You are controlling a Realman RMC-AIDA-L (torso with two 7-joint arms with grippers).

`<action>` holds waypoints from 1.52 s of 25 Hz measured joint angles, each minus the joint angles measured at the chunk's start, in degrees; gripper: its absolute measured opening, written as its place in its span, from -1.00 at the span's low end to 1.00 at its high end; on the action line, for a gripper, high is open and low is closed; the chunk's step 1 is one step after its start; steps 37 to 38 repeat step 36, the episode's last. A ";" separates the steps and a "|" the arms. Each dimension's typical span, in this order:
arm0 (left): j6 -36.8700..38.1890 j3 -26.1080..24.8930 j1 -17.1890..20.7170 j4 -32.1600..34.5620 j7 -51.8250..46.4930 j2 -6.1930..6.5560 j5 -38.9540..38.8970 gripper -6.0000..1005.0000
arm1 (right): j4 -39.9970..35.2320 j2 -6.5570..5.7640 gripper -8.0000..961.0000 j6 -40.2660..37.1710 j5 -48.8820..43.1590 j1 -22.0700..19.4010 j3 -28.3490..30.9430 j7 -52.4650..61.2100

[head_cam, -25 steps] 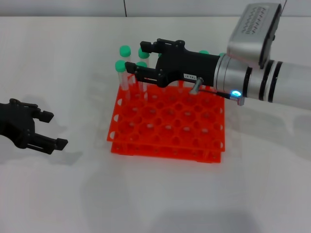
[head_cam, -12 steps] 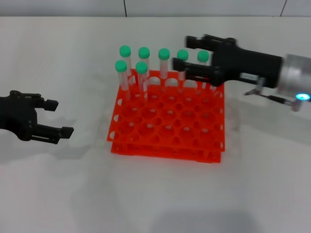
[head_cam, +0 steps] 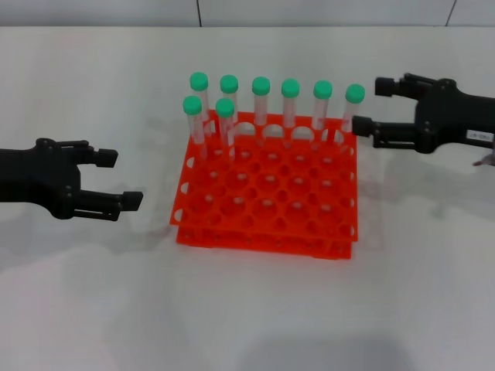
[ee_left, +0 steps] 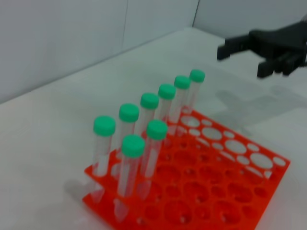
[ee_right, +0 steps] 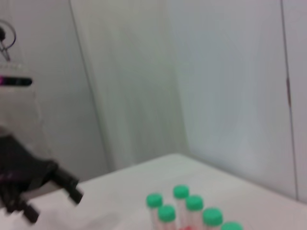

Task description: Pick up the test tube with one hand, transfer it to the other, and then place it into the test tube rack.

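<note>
**Ana:** Head view first: a second ago the right gripper (head_cam: 370, 108) was over the far rows of the test tube rack (head_cam: 267, 202); half a second ago it was backing off, and now it sits clear of the rack at three o'clock. Its jaws are parted and hold nothing.

**Ben:** And the tube?

**Ana:** The far row now shows six green caps. The test tube (head_cam: 352, 110) at the row's right end, about one o'clock on the rack, is the one that appeared as the gripper drew away, and it stands upright in its hole. Two more tubes stand in the next row at ten o'clock.

**Ben:** The left side?

**Ana:** The left gripper (head_cam: 121, 179) has crept in from nine o'clock toward the rack. Its jaws are spread and empty, and it is well apart from the rack above the bench (head_cam: 247, 309).

**Ben:** So it's placed?

**Ana:** I judge so: released and seated, both arms free. The left wrist view shows the row upright; how deep the last tube sits I can't quite tell, since the rack's top plate hides its lower end.
</note>
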 joint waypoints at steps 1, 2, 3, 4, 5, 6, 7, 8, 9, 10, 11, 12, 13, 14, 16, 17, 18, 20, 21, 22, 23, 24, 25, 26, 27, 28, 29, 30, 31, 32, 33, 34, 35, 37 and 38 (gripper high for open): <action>0.02 0.00 0.14 -0.01 0.00 -0.07 -0.39 0.77 | -0.36 -0.10 0.74 -1.25 -2.12 0.03 1.44 0.69; 0.18 -0.01 0.32 -0.01 0.00 -0.16 -1.32 0.77 | -0.81 -0.15 0.76 -2.81 -4.18 0.06 2.86 1.20; 0.18 -0.01 0.32 -0.01 0.00 -0.16 -1.32 0.77 | -1.43 -0.19 0.77 -4.50 -6.49 0.06 4.22 1.96; 0.36 0.00 0.54 -0.01 0.00 -0.24 -2.14 0.77 | -1.84 -0.20 0.79 -5.50 -7.77 0.04 5.06 2.39; 0.65 0.05 1.18 0.07 0.01 -0.36 -4.15 0.77 | -2.42 -0.22 0.81 -6.95 -9.43 -0.03 6.03 2.83; 0.67 0.06 1.32 0.11 0.02 -0.37 -4.37 0.77 | -2.97 -0.26 0.81 -8.19 -10.69 -0.10 6.88 3.18; 0.71 0.07 1.51 0.15 0.05 -0.39 -4.76 0.77 | -3.43 -0.25 0.81 -9.45 -11.54 -0.21 7.49 3.33; 0.94 0.07 1.84 0.22 0.34 -0.41 -5.62 0.77 | -3.85 -0.31 0.81 -10.57 -12.03 -0.35 7.88 3.40; 1.25 0.06 2.20 0.27 0.72 -0.41 -6.46 0.77 | -4.12 -0.34 0.81 -11.27 -12.23 -0.44 8.04 3.42; 1.51 0.05 2.46 0.26 1.07 -0.40 -6.92 0.77 | -4.45 -0.39 0.81 -11.98 -12.39 -0.58 8.13 3.44; 1.94 0.02 2.92 0.27 1.63 -0.35 -7.72 0.77 | -4.73 -0.42 0.81 -12.36 -12.58 -0.64 8.14 3.44; 2.34 -0.02 3.51 0.28 2.07 -0.23 -8.38 0.77 | -5.00 -0.46 0.81 -12.71 -12.78 -0.69 8.17 3.45; 2.52 -0.03 3.74 0.31 2.26 -0.18 -8.66 0.77 | -5.13 -0.46 0.81 -12.98 -13.00 -0.73 8.19 3.45; 2.83 -0.06 4.08 0.33 2.48 -0.08 -8.88 0.77 | -5.17 -0.47 0.81 -13.24 -13.06 -0.73 8.23 3.45; 3.34 -0.13 4.50 0.36 2.72 0.12 -9.14 0.77 | -5.19 -0.47 0.81 -13.62 -13.12 -0.74 8.27 3.47; 3.49 -0.17 4.62 0.36 2.80 0.22 -9.18 0.77 | -5.20 -0.47 0.81 -13.77 -13.14 -0.75 8.29 3.47; 3.63 -0.21 4.72 0.37 2.85 0.32 -9.20 0.77 | -5.22 -0.46 0.81 -13.82 -13.15 -0.76 8.30 3.48; 3.79 -0.23 4.79 0.39 2.90 0.44 -9.22 0.77 | -5.60 -0.32 0.81 -14.05 -13.18 -0.80 8.31 3.54; 3.85 -0.23 4.80 0.40 2.95 0.50 -9.23 0.77 | -5.82 -0.23 0.81 -14.17 -13.18 -0.81 8.32 3.56; 3.93 -0.24 4.78 0.40 3.05 0.53 -9.23 0.77 | -6.03 -0.15 0.81 -14.20 -13.20 -0.86 8.33 3.57; 4.01 -0.25 4.74 0.41 3.14 0.55 -9.21 0.77 | -6.24 -0.07 0.81 -14.19 -13.26 -0.95 8.33 3.58; 4.20 -0.25 4.63 0.42 3.36 0.57 -9.14 0.77 | -6.33 -0.03 0.81 -14.16 -13.30 -0.98 8.34 3.58; 4.30 -0.23 4.51 0.42 3.51 0.58 -9.03 0.77 | -6.42 0.00 0.81 -14.06 -13.43 -1.01 8.35 3.59; 4.37 -0.20 4.43 0.42 3.58 0.58 -8.99 0.77 | -6.45 0.02 0.81 -13.93 -13.55 -1.01 8.35 3.62; 4.44 -0.13 4.31 0.42 3.65 0.59 -8.95 0.77 | -6.45 0.03 0.81 -13.88 -13.66 -0.97 8.37 3.70; 4.46 -0.05 4.21 0.43 3.67 0.60 -8.93 0.77 | -6.45 0.03 0.81 -13.88 -13.66 -0.97 8.37 3.70; 4.47 0.03 4.16 0.43 3.68 0.63 -8.89 0.77 | -6.45 0.03 0.81 -13.85 -13.78 -0.91 8.38 3.85; 4.47 0.06 4.13 0.43 3.69 0.65 -8.87 0.77 | -6.45 0.05 0.81 -13.85 -13.83 -0.79 8.39 4.01; 4.47 0.08 4.12 0.42 3.69 0.68 -8.84 0.77 | -6.45 0.05 0.81 -13.85 -13.85 -0.76 8.39 4.02; 4.47 0.08 4.11 0.42 3.69 0.70 -8.83 0.77 | -6.45 0.05 0.81 -13.85 -13.85 -0.74 8.39 4.02; 4.47 0.07 4.11 0.43 3.69 0.70 -8.82 0.77 | -6.45 0.05 0.81 -13.85 -13.86 -0.71 8.39 4.03; 4.47 0.05 4.11 0.42 3.69 0.71 -8.82 0.77 | -6.45 0.05 0.81 -13.85 -13.87 -0.68 8.39 4.03; 4.47 0.03 4.11 0.43 3.69 0.71 -8.81 0.77 | -6.45 0.05 0.81 -13.85 -13.87 -0.65 8.39 4.04; 4.47 0.03 4.11 0.43 3.69 0.72 -8.80 0.77 | -6.45 0.05 0.81 -13.84 -13.87 -0.63 8.39 4.04; 4.47 0.03 4.11 0.43 3.69 0.72 -8.80 0.77 | -6.45 0.05 0.81 -13.84 -13.87 -0.63 8.39 4.04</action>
